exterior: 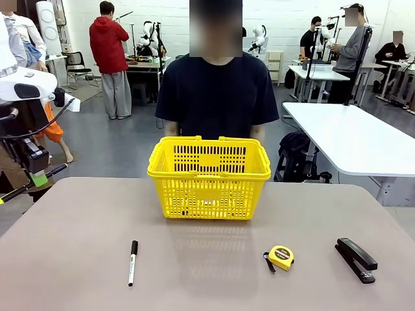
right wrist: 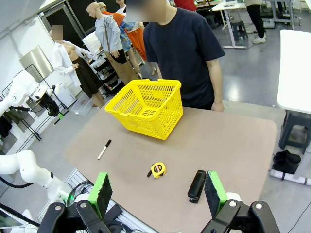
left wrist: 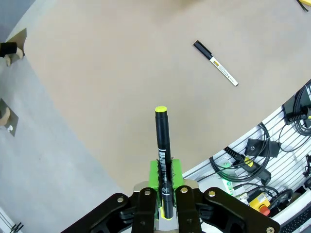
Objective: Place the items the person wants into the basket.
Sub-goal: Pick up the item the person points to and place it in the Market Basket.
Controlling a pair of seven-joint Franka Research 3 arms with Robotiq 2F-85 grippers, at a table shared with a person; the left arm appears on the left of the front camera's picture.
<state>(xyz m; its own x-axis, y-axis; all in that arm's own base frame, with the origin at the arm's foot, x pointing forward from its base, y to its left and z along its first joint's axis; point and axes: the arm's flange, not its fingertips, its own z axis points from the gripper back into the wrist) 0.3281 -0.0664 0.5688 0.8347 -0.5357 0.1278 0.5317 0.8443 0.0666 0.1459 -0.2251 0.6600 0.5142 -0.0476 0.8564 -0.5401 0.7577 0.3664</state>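
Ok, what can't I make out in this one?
Inside of the basket: front view, its near lattice wall screens the floor.
The person's hands: front view, behind the basket.
Print on the pen held in the left pincer: left wrist view, too small.
Dark item beside the tape measure: front view, too small to identify.

Nothing legible — print on the pen [left wrist: 163, 154] and marker [left wrist: 216, 64] (tiny) blurs.

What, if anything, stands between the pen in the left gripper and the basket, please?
Nothing visible does. The left gripper holds the pen by the table's left edge; the marker lies nearer the robot than the line to the basket.
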